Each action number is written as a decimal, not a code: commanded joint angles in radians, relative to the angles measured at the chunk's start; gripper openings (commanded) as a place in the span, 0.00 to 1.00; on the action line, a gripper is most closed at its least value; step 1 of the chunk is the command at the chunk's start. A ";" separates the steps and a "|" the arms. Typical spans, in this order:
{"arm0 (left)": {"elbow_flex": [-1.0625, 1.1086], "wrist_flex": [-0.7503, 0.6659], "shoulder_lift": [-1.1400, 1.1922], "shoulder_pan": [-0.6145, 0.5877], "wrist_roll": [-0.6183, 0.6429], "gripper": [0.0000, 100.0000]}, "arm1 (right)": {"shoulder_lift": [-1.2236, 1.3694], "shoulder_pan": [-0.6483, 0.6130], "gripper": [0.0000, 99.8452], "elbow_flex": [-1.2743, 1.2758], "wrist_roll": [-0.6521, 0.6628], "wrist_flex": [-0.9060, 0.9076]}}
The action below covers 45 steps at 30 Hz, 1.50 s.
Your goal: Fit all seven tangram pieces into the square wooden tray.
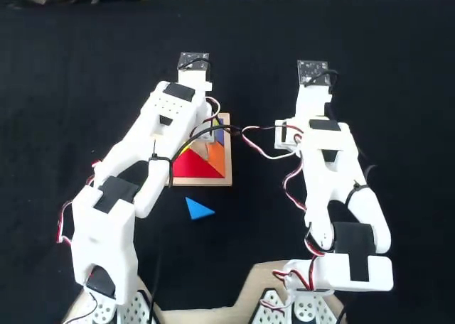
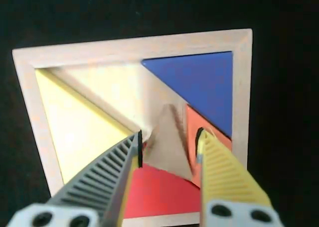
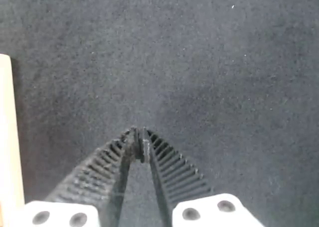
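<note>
Now left gripper (image 2: 169,137) (jaws parted) hovers over tray (image 2: 134,45).

We see the left arm (image 1: 153,143) slanting over the tray (image 1: 206,182), covering its left and far sides. Its spread end effector (image 2: 169,142) hangs above the bare middle. The surface (image 1: 234,224) around the blue triangle (image 1: 199,209) lies free, while the right arm (image 1: 323,160) stands right of the tray.

Pale wood tray (image 2: 129,48); yellow triangle (image 2: 75,127), blue triangle (image 2: 199,87), red piece (image 2: 159,194) (loose triangle (image 1: 199,209) blue).

Loose triangle (image 1: 198,209) on table (image 1: 71,68), near tray (image 1: 202,181), arm-base side
</note>
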 commanded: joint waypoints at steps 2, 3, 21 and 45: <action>-0.050 0.008 -0.011 0.005 0.006 0.20 | -0.002 -0.018 0.01 -0.051 -0.003 -0.011; -0.050 0.006 -0.011 0.005 0.006 0.20 | -0.002 -0.018 0.01 -0.051 -0.003 -0.011; -0.102 -0.041 0.003 0.004 -0.023 0.20 | -0.002 -0.018 0.01 -0.051 -0.003 -0.011; -0.151 0.046 0.086 0.088 -0.021 0.20 | -0.002 -0.018 0.01 -0.053 -0.003 -0.011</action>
